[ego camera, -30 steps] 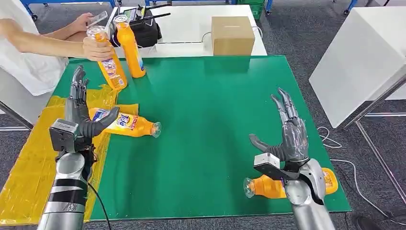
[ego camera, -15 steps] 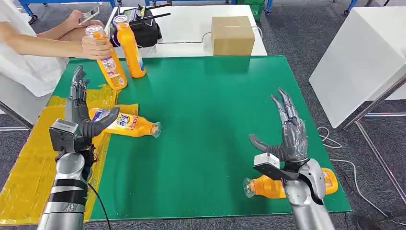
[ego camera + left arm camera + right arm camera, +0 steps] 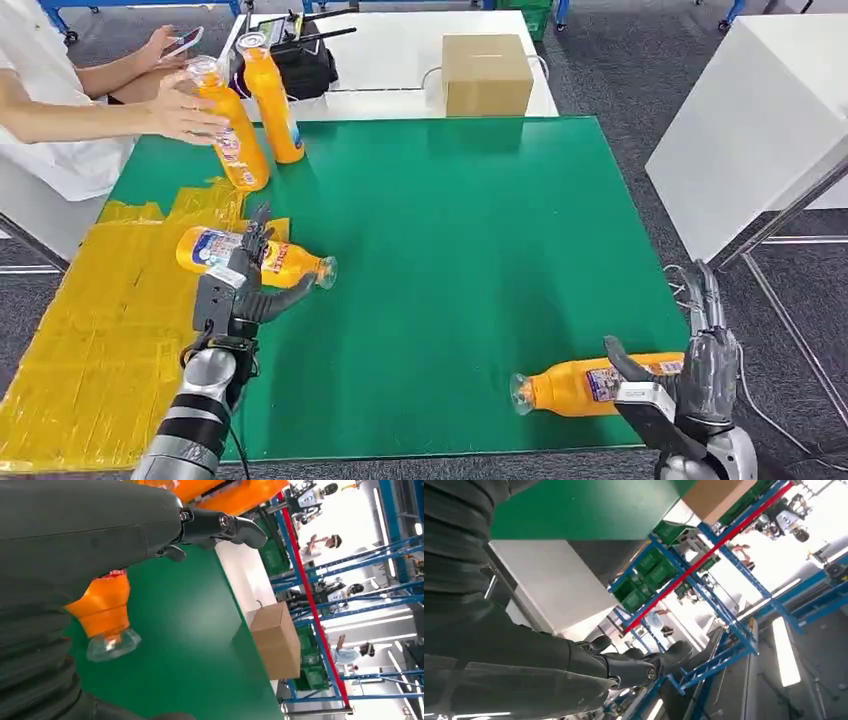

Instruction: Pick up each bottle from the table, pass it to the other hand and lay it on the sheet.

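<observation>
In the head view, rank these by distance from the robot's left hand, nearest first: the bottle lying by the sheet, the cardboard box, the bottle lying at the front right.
From the left hand:
1. Bottle lying by the sheet, directly at its fingers.
2. Bottle lying at the front right, beside the right hand.
3. Cardboard box, on the white table behind.

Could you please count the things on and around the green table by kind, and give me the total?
Orange bottles: 4, two lying and two standing
Cardboard box: 1
Yellow sheet: 1
Robot hands: 2, left hand and right hand
Total: 8
</observation>
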You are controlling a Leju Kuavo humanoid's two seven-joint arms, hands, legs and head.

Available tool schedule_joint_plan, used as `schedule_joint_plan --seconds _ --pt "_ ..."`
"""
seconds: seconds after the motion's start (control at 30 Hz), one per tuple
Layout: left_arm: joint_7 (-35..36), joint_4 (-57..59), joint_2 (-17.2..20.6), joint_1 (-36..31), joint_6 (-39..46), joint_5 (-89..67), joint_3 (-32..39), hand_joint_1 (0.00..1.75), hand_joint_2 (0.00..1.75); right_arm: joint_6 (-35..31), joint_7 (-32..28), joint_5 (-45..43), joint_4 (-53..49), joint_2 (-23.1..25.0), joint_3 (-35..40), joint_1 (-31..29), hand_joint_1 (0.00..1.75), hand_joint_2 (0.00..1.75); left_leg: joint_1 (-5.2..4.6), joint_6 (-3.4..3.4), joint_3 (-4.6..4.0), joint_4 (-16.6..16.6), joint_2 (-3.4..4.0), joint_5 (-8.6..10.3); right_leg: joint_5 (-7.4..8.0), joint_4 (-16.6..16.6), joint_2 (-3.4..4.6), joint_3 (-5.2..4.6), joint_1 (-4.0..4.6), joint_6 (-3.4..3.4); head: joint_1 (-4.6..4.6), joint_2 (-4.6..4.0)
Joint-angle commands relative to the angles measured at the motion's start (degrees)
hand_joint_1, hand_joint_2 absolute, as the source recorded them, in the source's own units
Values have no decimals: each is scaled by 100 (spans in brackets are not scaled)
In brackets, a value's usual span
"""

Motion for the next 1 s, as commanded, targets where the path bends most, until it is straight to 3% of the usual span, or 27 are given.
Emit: schedule_joint_plan --seconds 0.03,0.2,0.37,0.5,0.6,1.0 --pt "51 515 10 -251 -27 15 -185 0 175 -15 125 -154 136 179 -381 -198 0 175 4 -6 18 -5 1 -4 -4 -5 -3 20 6 -6 -2 0" --pt "55 485 33 -221 -40 15 -175 0 175 298 129 -304 281 96 -174 -285 0 175 9 -6 30 -6 10 -9 -6 -9 1 32 11 -6 -2 0" --pt "51 466 126 -213 -55 57 -56 0 175 1714 92 -522 626 -496 470 -180 0 175 8 -3 18 -7 11 -4 -1 -8 6 21 7 -4 0 0" --pt "41 529 143 -256 -72 74 7 0 175 1921 -3 -441 600 -653 623 29 0 175 14 -6 36 -10 12 -10 -4 -16 5 42 13 -7 -2 0" --pt "2 603 140 -310 -94 79 56 0 175 2525 -196 -794 444 -843 806 210 0 175 13 -7 32 -10 -5 -9 -8 -14 -10 41 12 -8 0 0" --pt "2 603 140 -310 -94 79 56 0 175 2525 -196 -794 444 -843 806 210 0 175 10 -6 25 -7 2 -7 -5 -10 -3 30 9 -6 -2 0"
